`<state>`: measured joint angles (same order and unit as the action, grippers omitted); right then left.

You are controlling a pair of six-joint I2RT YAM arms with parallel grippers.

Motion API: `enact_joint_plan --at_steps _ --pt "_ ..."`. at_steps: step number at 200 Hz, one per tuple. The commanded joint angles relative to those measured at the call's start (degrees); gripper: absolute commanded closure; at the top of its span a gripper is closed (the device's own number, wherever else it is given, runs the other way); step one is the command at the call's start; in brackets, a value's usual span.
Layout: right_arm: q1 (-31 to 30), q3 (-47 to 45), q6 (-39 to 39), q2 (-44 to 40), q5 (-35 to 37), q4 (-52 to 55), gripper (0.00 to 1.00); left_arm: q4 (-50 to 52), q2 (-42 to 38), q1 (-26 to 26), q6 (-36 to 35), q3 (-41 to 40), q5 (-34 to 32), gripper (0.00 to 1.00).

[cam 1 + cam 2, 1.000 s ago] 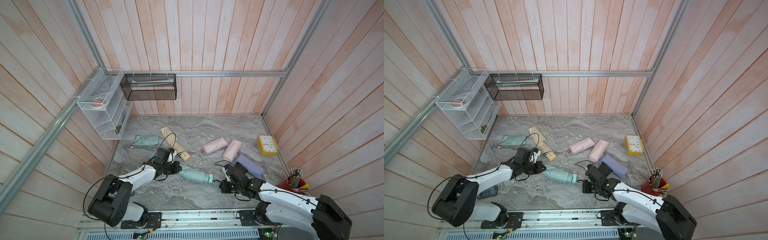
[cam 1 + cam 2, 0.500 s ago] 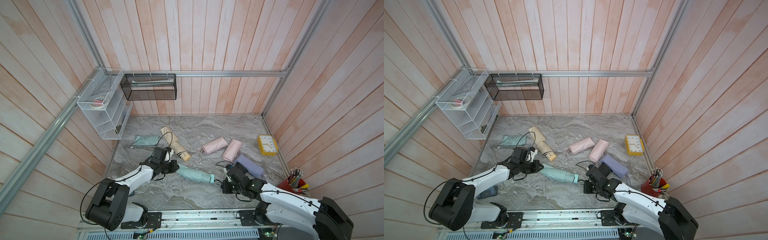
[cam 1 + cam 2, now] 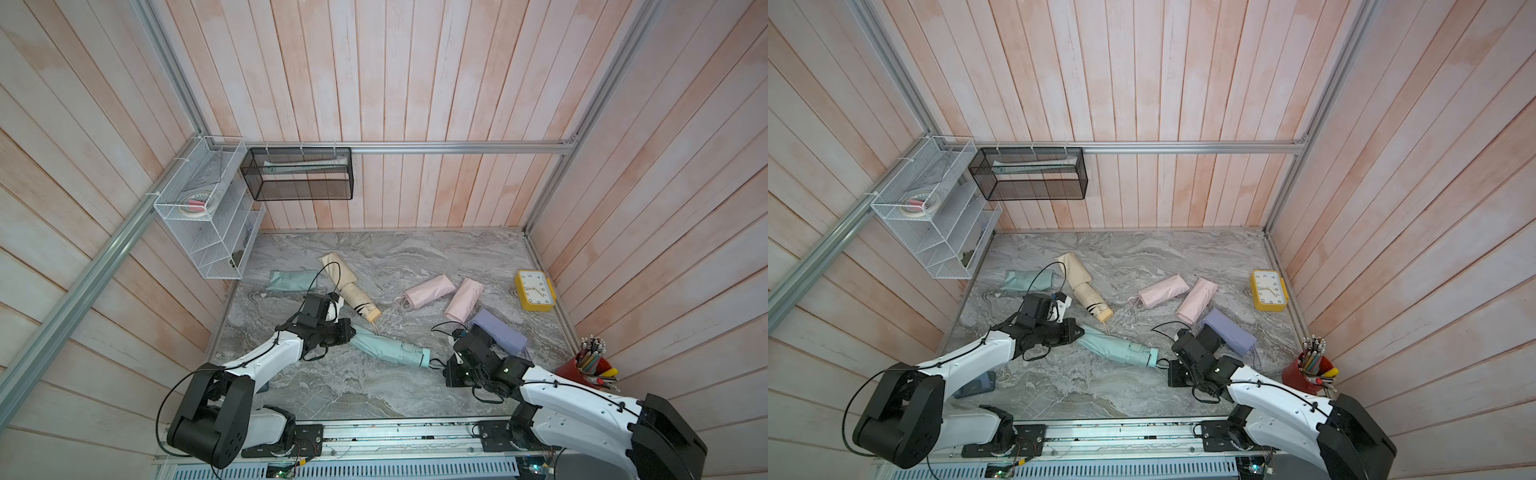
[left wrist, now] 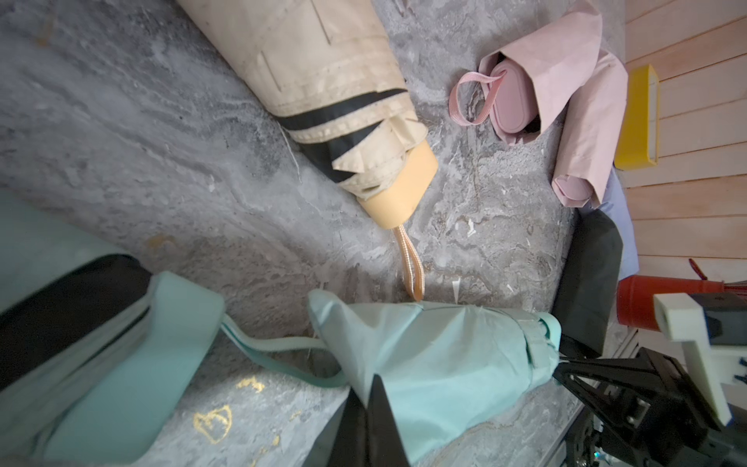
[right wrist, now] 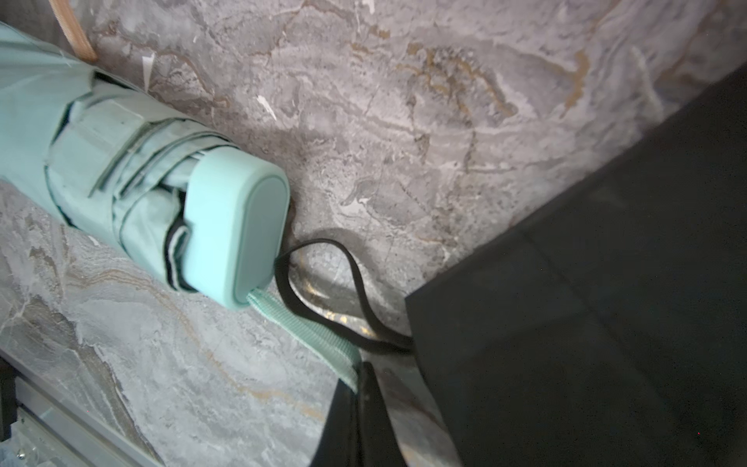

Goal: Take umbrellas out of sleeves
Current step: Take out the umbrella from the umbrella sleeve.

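A mint umbrella [image 3: 409, 355] lies at the front middle of the marble table, its handle end sticking out of a mint sleeve [image 3: 372, 341]. My left gripper [image 3: 351, 333] is shut on the sleeve's closed end [image 4: 424, 356]. My right gripper [image 3: 446, 368] is shut on the umbrella's mint wrist cord [image 5: 315, 327], just beyond the handle [image 5: 238, 234]. A second mint umbrella [image 4: 121, 364] lies close under my left wrist. Behind are a cream-yellow umbrella [image 3: 357, 297] half out of its sleeve, two pink sleeved ones [image 3: 428, 291] [image 3: 463, 299], a lavender one [image 3: 498, 332] and a flat mint sleeve [image 3: 291, 280].
A black sleeve [image 5: 606, 303] with a black cord lies right beside my right gripper. A yellow clock [image 3: 535, 290] stands at the right wall and a red pen cup [image 3: 586, 370] at the front right. Wire racks [image 3: 208, 216] hang at the back left. A phone [image 3: 976, 384] lies under my left arm.
The two grippers have drawn slightly apart, and a little more of the mint umbrella's handle end shows outside its sleeve. Both grips have held.
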<state>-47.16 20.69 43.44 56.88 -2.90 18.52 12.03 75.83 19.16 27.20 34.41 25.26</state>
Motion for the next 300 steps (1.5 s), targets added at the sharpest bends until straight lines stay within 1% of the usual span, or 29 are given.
enact_joint_plan --at_steps 1,51,170,300 --pt "0.1 1.2 -0.4 -0.1 1.3 2.4 1.00 0.7 -1.5 -0.6 -0.6 0.7 -0.9 1.00" --pt "0.1 1.2 -0.3 -0.1 1.2 2.1 1.00 1.0 -3.5 -1.1 0.5 0.5 -2.0 1.00" --pt "0.1 0.3 0.1 -0.2 1.0 1.4 1.00 3.7 -7.2 -2.7 0.0 1.1 -3.8 1.00" --pt "0.1 -0.5 0.8 -1.2 0.6 1.1 1.00 6.3 -13.1 -4.2 1.0 1.4 -8.5 1.00"
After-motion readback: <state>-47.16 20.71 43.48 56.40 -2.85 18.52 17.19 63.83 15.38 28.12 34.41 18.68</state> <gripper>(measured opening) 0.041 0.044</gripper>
